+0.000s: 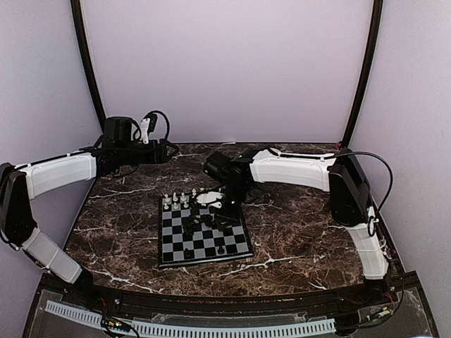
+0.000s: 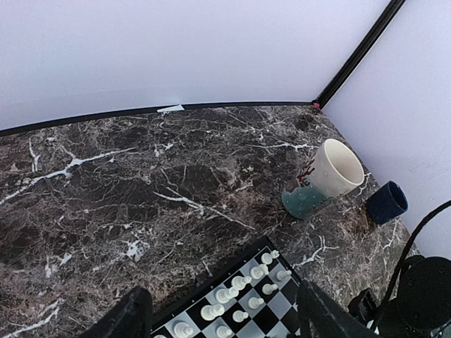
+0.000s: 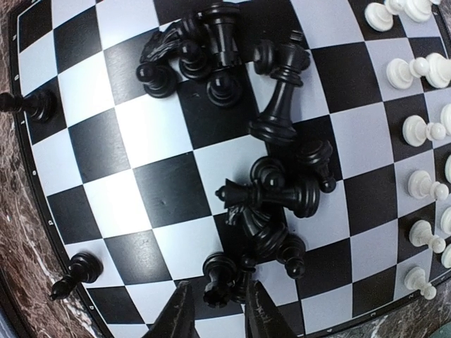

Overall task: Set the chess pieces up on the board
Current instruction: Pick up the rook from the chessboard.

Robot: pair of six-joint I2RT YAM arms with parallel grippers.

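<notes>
Board lies flat on the dark marble table, near the middle, slightly left of centre in the top view. White pieces stand upright in rows along the board's far edge; in the right wrist view they run down the right side. Black pieces sit in a loose heap around the board's centre squares, many tipped on their sides and touching each other. Two black pawns are apart from the heap at the board's opposite edge, the lower one in that view tilted over the border. Right gripper is low over the heap with its fingers pointing at the nearest black piece. Jaws are narrow with a small gap, and that piece is right at the tips; I cannot tell if it is clamped or only touched. Left gripper hangs above the board's white-piece edge, its jaws wide apart with nothing between them. Left wrist view also shows a cream mug standing upright near the far right corner of the table, and a dark blue cup just beside it.
</notes>
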